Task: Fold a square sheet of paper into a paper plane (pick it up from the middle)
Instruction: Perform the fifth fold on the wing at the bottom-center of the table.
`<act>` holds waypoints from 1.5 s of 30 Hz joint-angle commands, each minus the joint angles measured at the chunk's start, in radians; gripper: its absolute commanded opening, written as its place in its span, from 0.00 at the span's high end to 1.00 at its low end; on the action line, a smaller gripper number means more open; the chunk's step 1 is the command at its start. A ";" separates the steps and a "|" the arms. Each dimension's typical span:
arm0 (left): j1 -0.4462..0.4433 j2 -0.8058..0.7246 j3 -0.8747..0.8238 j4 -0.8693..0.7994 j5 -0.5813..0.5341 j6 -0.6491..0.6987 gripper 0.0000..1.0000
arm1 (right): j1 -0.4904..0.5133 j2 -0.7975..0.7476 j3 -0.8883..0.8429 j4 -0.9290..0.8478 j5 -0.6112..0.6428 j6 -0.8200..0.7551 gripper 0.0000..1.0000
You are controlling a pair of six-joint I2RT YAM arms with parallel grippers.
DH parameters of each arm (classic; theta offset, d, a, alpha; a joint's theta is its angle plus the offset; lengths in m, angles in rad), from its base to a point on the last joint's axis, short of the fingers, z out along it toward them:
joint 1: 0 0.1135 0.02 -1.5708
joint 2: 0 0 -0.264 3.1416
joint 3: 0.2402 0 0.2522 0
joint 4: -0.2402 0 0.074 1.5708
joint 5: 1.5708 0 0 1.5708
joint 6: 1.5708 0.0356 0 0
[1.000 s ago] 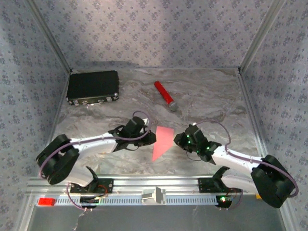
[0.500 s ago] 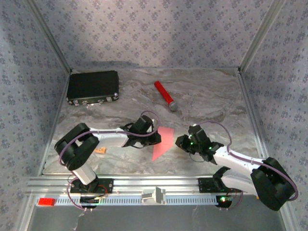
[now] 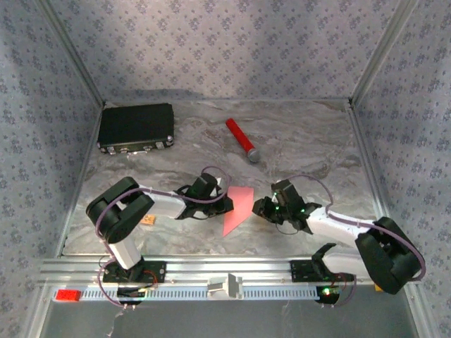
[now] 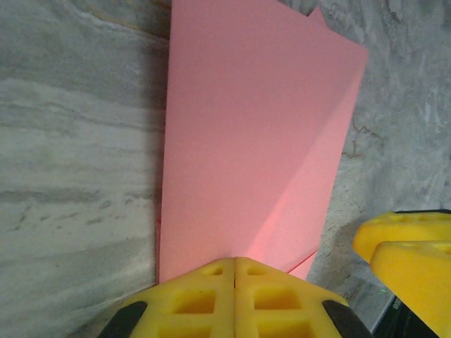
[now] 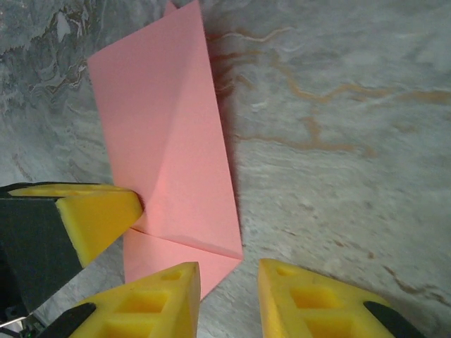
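Observation:
The square sheet of paper [image 3: 237,208] lies folded on the marble tabletop, a pink piece with a diagonal crease and one flap slightly raised [image 5: 169,141]. My left gripper [image 3: 227,205] is at its left edge. Its yellow fingers are shut, and their joined tip [image 4: 235,262] rests on the paper [image 4: 254,127] without pinching it. My right gripper [image 3: 258,208] stands low at the paper's right side, slightly open [image 5: 229,271]. The paper's near corner lies just in front of its left finger, and nothing is between the fingers. The left gripper's tip [image 5: 99,211] touches the sheet there.
A black rectangular case [image 3: 135,127] lies at the back left. A red cylinder with a grey tip [image 3: 241,139] lies behind the paper. A small tan block [image 3: 147,220] sits beside the left arm. Patterned walls enclose the table, and a metal rail [image 3: 225,271] runs along the front.
The left arm's elbow has risen and drawn in while its gripper stayed at the paper and closed fully. The right gripper has stayed about where it was and opened a little.

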 commanded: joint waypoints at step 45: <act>0.023 0.023 -0.067 0.057 0.049 -0.030 0.94 | -0.151 0.311 0.147 0.177 -0.248 -0.121 0.71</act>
